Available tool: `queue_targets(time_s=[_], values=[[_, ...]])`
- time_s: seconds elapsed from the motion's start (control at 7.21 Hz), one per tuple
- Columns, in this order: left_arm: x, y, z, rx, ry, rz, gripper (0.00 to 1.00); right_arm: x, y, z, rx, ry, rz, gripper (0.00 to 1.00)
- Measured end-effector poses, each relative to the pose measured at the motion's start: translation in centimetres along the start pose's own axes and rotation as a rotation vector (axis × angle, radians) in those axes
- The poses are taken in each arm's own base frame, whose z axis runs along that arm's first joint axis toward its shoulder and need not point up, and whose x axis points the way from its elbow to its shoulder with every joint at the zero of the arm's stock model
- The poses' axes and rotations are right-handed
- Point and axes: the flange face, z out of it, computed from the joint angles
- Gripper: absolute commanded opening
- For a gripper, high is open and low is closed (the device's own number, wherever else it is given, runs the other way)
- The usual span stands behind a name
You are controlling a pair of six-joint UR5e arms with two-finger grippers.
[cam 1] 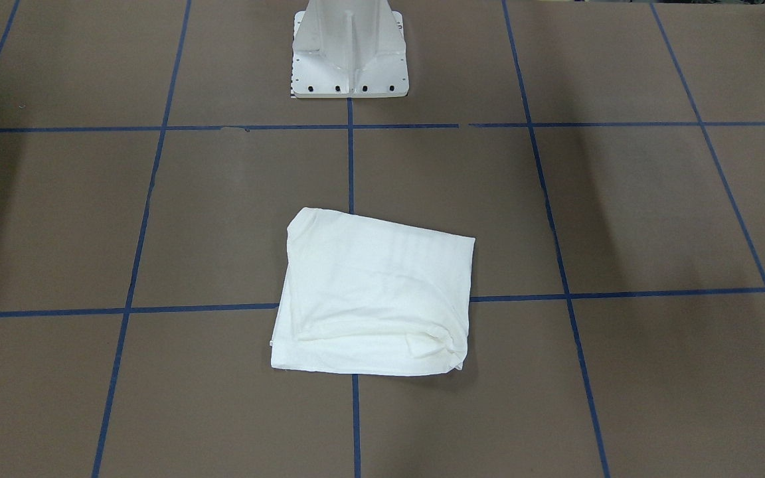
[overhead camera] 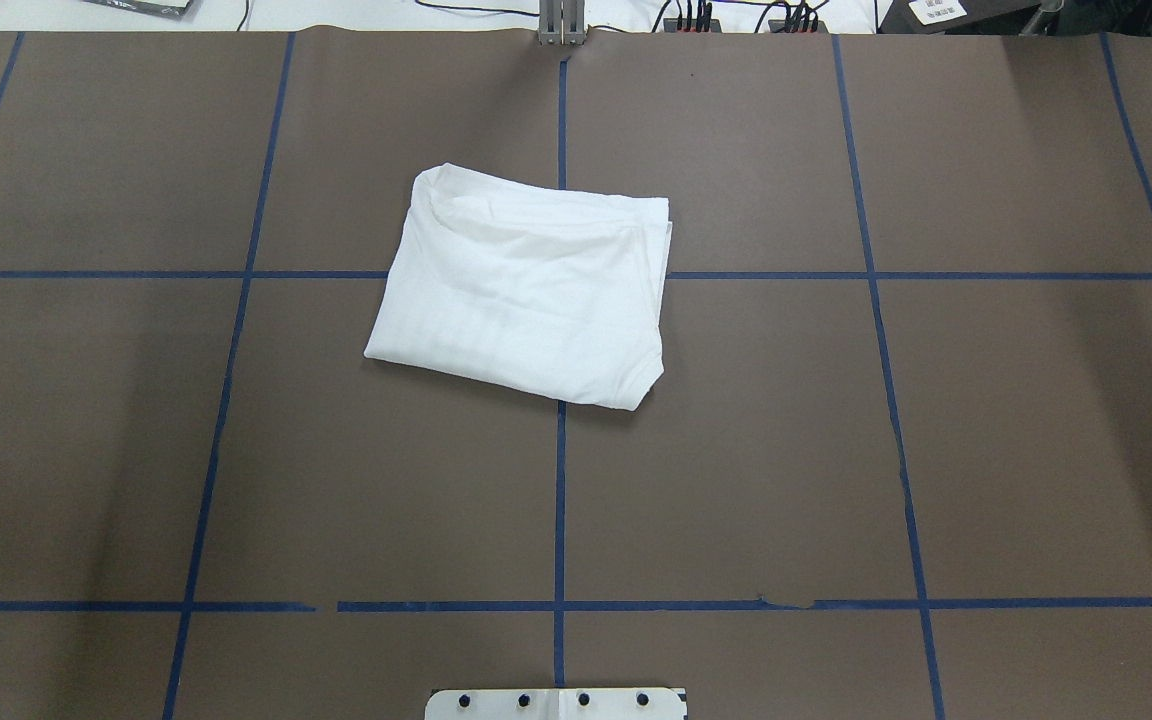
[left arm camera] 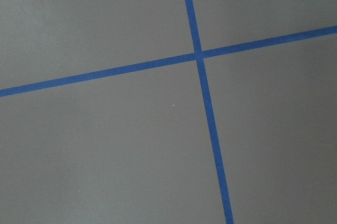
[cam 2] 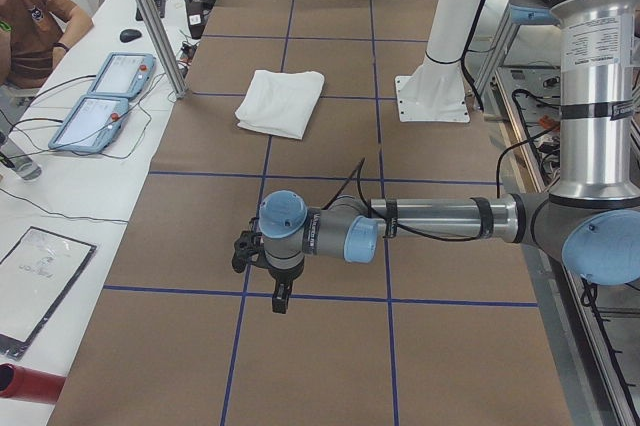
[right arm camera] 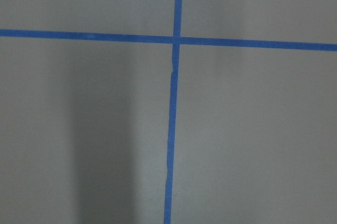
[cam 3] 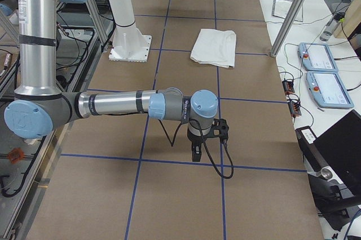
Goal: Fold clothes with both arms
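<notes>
The white shirt (cam 1: 372, 299) lies folded into a rough rectangle near the table's middle, over a blue tape crossing (overhead camera: 521, 290). It also shows in the left side view as a small white bundle (cam 2: 282, 101), and in the right side view (cam 3: 214, 47). My left gripper (cam 2: 280, 296) hangs over bare table far from the shirt, at the table's left end. My right gripper (cam 3: 194, 152) hangs the same way at the right end. Both show only in the side views, so I cannot tell whether they are open or shut. Both wrist views show only brown table and blue tape.
The white pedestal base (cam 1: 350, 50) stands at the robot's edge of the table (overhead camera: 836, 450). Two teach pendants (cam 2: 100, 101) and cables lie on the white bench beyond the far edge, beside an aluminium post (cam 2: 150, 16). A seated person (cam 2: 30, 16) is at that bench.
</notes>
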Motion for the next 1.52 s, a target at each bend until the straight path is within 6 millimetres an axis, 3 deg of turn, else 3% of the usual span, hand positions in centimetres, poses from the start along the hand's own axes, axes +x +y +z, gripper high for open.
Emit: queue_targets(time_s=[1.52], values=[[-0.01, -0.05, 0.02, 0.004, 0.001, -0.044, 1.00, -0.51, -0.04, -0.02, 0.003, -0.045, -0.001, 1.00]])
